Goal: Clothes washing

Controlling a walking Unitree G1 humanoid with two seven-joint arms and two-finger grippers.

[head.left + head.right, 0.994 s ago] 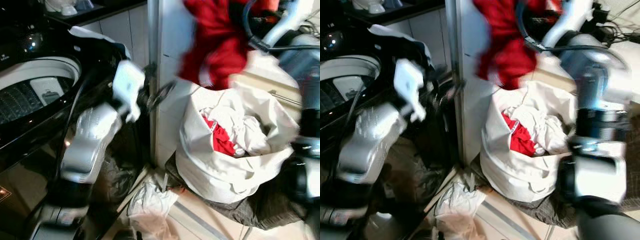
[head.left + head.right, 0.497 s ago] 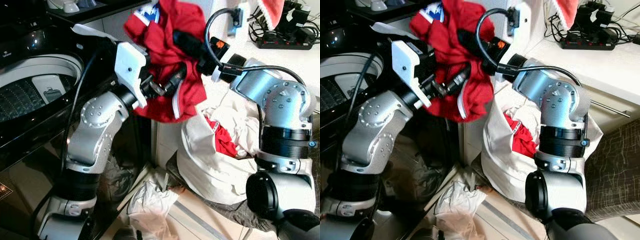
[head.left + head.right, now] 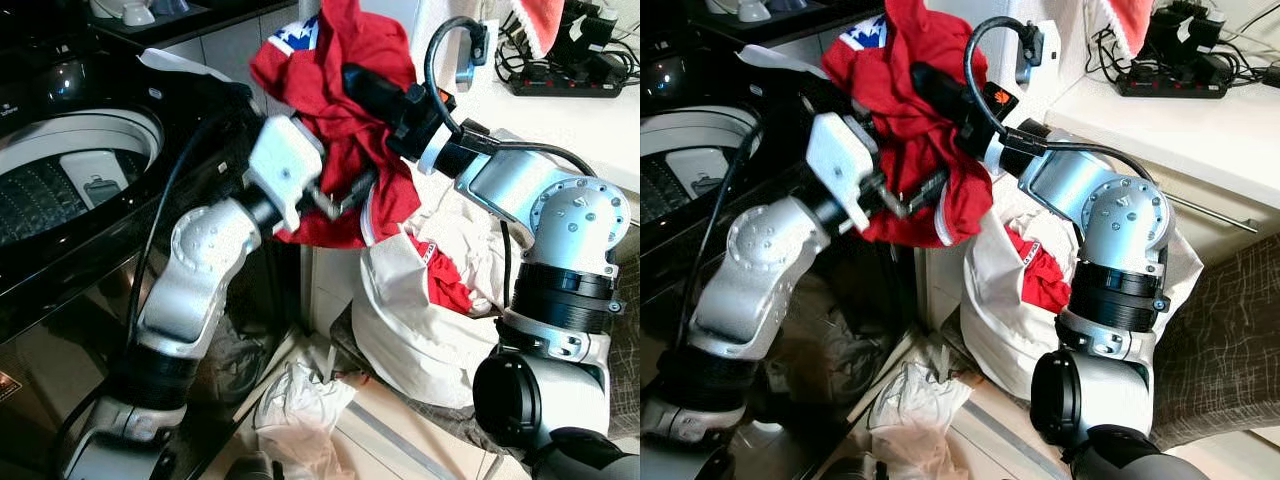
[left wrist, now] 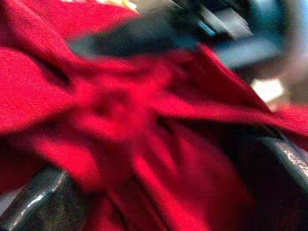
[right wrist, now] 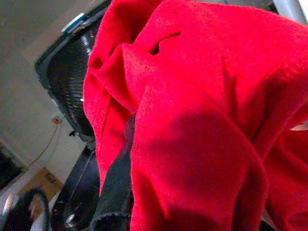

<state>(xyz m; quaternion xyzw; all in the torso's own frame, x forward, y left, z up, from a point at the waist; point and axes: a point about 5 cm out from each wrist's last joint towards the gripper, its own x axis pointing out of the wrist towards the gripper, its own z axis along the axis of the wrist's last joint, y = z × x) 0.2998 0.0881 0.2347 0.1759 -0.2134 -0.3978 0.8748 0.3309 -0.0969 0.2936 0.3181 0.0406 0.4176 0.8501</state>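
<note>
Grippers meet at upper centre: the right gripper [image 3: 365, 85] is clamped on the red garment [image 3: 345, 60], while the left gripper [image 3: 345, 195] pokes into its lower folds, grip unclear. Loose cloth could slip or snag on the fingers. The washer drum [image 3: 70, 180] lies left, the white laundry bag [image 3: 430, 320] below right.

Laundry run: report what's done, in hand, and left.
Done: the washer stands open, drum showing. In hand: the red garment is held up between washer and white laundry bag, with the right hand and left hand both in the cloth. Left: more red and white clothes remain in the bag.
</note>
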